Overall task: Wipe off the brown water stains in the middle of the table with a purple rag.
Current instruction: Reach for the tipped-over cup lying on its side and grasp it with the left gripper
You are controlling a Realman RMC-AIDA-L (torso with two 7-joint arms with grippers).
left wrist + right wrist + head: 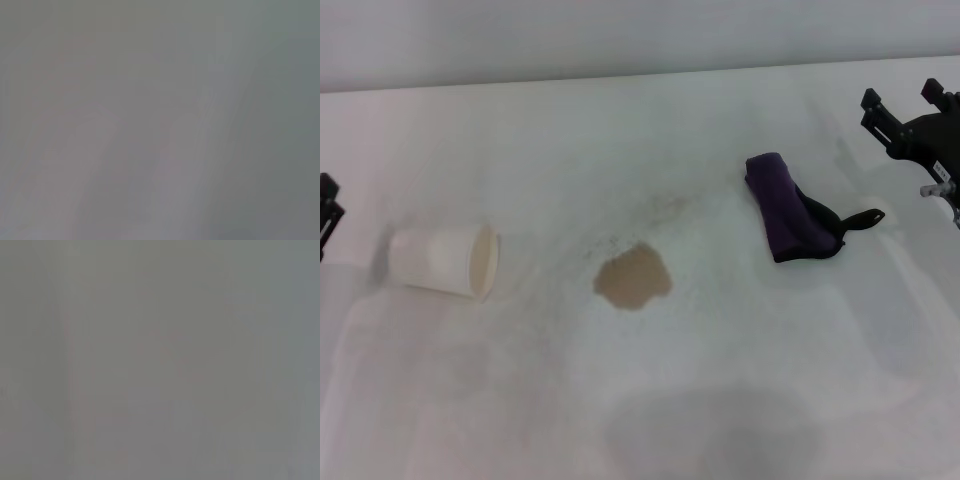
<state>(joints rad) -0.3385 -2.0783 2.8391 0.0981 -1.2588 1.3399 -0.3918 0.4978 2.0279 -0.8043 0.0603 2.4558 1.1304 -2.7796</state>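
From my head camera the brown water stains sat mid-tabletop, with faint specks trailing away toward the far side. The purple rag lay untouched to their right, well apart, its black loop tab pointing right. A white paper cup lay tipped on its side to the left. My right gripper hung near the right edge beyond the rag, jaws parted and holding nothing. My left gripper barely showed at the left edge; I couldn't tell its jaws. Both wrist cameras gave me only featureless grey.
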